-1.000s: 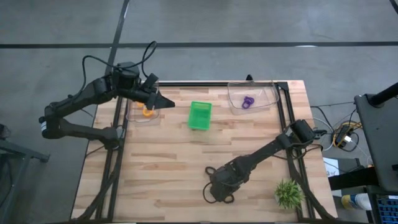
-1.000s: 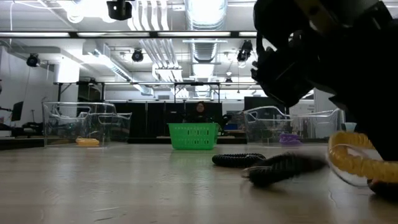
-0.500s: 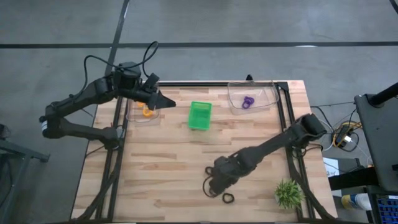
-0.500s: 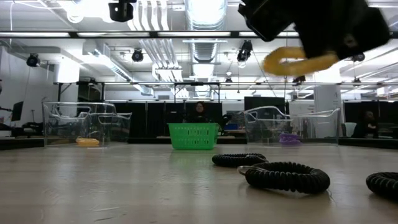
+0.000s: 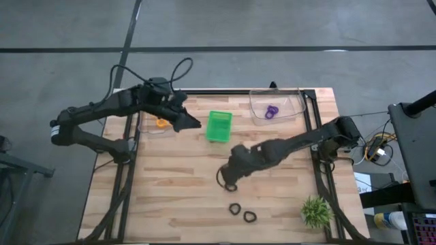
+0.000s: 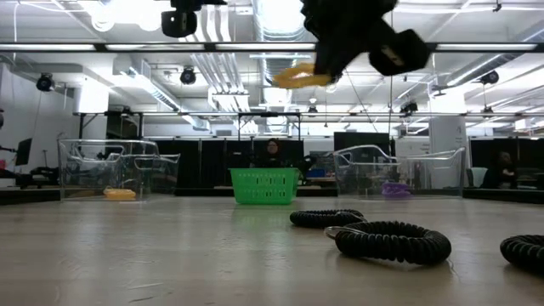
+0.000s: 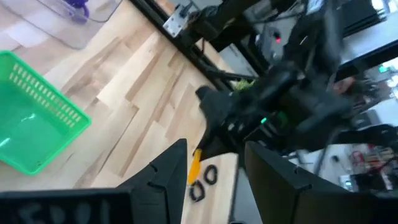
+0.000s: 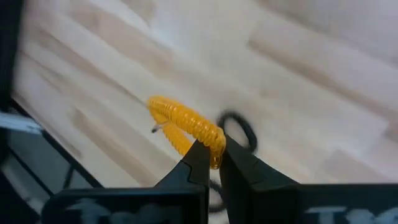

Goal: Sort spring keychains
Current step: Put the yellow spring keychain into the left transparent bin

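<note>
while the left gripper (image 5: 193, 124) hangs open, the right gripper (image 8: 214, 163) pinches a yellow keychain (image 8: 184, 129).

the right arm reaches from the table's right edge in toward the middle, low and nearly straight, and its right gripper (image 8: 213, 163) has its two dark fingers pinched together, raised well clear of the tabletop in the low view. the left arm bends in from the table's left side, elbow out beyond the edge, with the left gripper (image 5: 187, 123) over the far left part of the table, pointing toward the centre. its two fingers (image 7: 168, 171) stand apart with a clear gap between them and nothing in it.
</note>
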`<state>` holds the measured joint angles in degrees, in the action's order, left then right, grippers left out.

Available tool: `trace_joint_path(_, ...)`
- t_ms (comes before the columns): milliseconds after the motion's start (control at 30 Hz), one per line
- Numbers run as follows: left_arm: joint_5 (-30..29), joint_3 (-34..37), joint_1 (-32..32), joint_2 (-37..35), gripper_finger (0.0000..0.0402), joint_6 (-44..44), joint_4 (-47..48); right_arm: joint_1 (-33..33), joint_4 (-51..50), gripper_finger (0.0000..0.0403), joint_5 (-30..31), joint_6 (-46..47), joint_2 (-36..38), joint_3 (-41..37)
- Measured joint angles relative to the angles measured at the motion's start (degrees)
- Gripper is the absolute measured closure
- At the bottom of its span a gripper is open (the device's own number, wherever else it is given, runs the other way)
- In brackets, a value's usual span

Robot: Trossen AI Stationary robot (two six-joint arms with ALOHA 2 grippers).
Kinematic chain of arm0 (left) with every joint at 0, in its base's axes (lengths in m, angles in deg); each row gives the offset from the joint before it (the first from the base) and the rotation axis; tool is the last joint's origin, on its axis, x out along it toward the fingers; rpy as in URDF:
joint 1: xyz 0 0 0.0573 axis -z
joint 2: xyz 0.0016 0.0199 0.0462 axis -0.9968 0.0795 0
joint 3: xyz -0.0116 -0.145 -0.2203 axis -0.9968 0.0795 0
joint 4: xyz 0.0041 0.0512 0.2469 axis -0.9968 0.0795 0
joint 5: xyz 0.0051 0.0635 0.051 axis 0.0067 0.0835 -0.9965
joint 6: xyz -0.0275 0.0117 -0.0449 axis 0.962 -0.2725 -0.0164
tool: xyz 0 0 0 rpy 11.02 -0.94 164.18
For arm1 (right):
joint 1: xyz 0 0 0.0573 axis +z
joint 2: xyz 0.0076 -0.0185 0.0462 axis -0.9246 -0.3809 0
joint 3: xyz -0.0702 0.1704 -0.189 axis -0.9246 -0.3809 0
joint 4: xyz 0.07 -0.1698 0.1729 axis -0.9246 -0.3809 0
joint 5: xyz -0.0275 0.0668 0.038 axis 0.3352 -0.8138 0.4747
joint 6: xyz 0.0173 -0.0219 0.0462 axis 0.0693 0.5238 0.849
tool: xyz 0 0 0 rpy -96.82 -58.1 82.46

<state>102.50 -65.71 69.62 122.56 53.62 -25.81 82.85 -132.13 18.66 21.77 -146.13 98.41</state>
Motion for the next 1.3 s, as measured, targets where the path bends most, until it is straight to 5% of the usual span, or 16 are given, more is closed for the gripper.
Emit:
trace_joint_path(600,-6.82,2.83,8.25,7.64,0.0248,-0.69,-2.39,-9.41,4.19,0.0390,4.33,-9.41,5.24,3.11)
trace_joint_path(1300,-12.65,2.83,10.78,10.88,0.0250,-0.53,-3.88,-9.45,9.87,0.0390,3.98,-11.65,5.25,4.72)
